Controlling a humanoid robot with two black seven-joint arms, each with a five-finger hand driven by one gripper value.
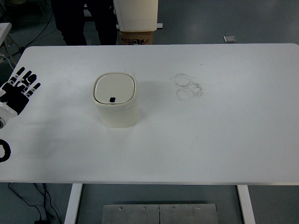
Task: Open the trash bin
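1. Trash bin (115, 100), cream with a rounded square lid, stands upright on the white counter (219, 140), left of centre and nearer the far edge; its lid lies flat and closed, a small black button at the lid's near side.
2. Left hand (17, 91) hovers at the counter's left edge, fingers spread wide, holding nothing, well apart from the bin.
3. Faint ring smudges (188, 87) mark the counter right of the bin.

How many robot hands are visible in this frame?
1. The left robot hand is at the table's left edge, fingers spread, well left of the closed trash bin. The right one is out of view.
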